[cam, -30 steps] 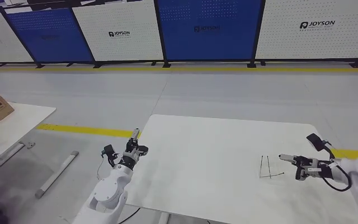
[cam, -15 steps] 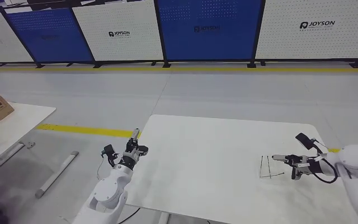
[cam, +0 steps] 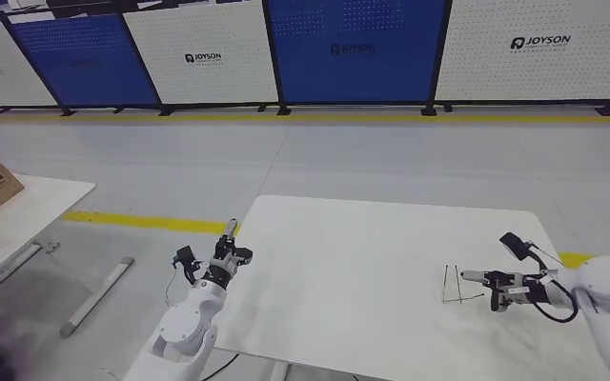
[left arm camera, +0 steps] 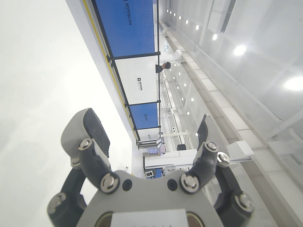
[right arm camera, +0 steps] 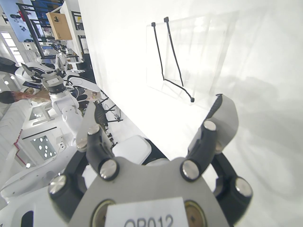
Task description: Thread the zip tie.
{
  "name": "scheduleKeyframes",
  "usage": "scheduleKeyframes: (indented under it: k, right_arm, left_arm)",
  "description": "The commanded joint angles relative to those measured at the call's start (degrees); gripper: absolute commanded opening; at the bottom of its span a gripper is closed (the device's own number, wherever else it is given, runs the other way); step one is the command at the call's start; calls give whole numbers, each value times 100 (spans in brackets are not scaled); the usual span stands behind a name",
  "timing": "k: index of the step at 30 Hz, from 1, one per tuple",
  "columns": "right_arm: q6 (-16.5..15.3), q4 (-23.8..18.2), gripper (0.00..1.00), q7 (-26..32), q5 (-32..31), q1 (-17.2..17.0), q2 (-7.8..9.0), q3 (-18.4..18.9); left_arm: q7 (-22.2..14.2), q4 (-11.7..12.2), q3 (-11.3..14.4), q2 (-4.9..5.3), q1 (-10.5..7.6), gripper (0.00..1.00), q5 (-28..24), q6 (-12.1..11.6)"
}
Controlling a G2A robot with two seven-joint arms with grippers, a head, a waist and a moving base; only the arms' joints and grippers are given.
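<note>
Black zip ties [right arm camera: 174, 55] on table [right arm camera: 118, 24], just ahead of spread-fingered right gripper [right arm camera: 155, 100]

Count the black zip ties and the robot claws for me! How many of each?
zip ties: 3
claws: 2 (left claw, right claw)
Total: 5

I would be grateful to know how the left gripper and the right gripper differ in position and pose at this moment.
The left gripper sits at the table's left edge, far from the zip ties. The right gripper hovers over the table's right side, close to them. The left gripper points toward the far panels, the right gripper across the table at the ties. Both are open and empty.
</note>
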Motion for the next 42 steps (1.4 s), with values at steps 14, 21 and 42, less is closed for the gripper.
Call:
scheduleKeyframes:
  k: [14, 21, 42]
  right_arm:
    - [-42, 31, 78, -36, 38, -39, 58, 119]
    - [151, -66, 49, -69, -148, -89, 117, 121]
    - [343, 400, 35, -202, -329, 278, 68, -319]
  left_arm:
    - [0, 0, 0, 0, 0, 100, 0, 0]
    - [0, 0, 0, 0, 0, 100, 0, 0]
    - [0, 0, 0, 0, 0, 100, 0, 0]
